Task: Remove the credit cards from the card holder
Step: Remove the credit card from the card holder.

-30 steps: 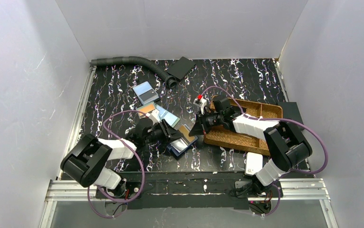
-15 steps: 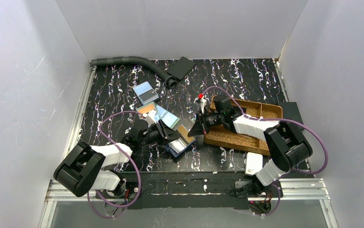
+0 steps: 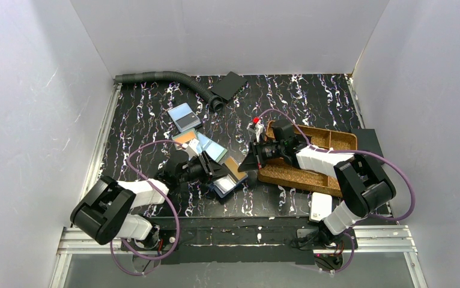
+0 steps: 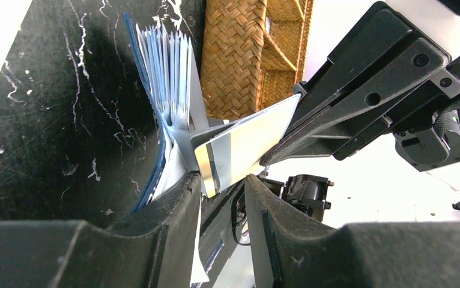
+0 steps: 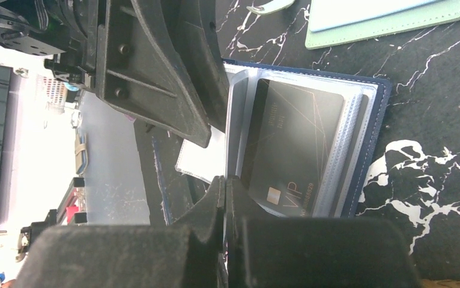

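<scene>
Pinching a sleeve page (image 4: 275,117) of the card holder (image 3: 230,180), which lies open on the table between the arms, our right gripper (image 5: 224,183) is clamped tight. Our left gripper (image 4: 223,189), narrowly parted astride the page, should close on the pale card (image 4: 239,150) alone, then pull straight along the sleeve.

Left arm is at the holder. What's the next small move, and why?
Probably close the left gripper on the pale card. Its edge sits between the open fingers, ungripped, while the shut right gripper seems to pin a sleeve of the holder, so a pull could follow.
</scene>
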Controlling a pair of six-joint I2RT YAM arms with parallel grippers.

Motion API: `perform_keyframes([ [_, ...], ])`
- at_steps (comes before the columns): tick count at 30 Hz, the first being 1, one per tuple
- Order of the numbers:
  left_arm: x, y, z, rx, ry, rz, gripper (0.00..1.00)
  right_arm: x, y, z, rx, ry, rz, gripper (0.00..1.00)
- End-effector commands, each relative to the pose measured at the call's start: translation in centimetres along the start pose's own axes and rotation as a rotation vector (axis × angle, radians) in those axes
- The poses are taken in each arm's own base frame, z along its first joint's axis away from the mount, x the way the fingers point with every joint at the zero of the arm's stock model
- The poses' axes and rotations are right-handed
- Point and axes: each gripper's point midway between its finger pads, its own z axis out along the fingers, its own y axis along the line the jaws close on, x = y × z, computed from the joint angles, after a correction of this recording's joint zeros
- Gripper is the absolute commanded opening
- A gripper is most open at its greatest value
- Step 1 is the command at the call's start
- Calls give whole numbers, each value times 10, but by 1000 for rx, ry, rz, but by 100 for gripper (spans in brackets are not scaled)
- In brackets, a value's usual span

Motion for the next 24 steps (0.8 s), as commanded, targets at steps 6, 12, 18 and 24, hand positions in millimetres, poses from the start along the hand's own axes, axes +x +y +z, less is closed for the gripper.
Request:
perform_keyframes([
  [6,-5,-9,6,19,17,16,33,-21,31,-6,-125,-54,-75,1],
  [12,-7,-14,7,35,13,19,32,-18,32,-5,-149,-46,-50,1],
  [18,-12,-30,7,100,-5,39,32,-16,32,-3,-172,-35,-11,1],
  [24,-18,-53,4,217,-37,61,31,-12,25,0,-158,-21,21,1],
])
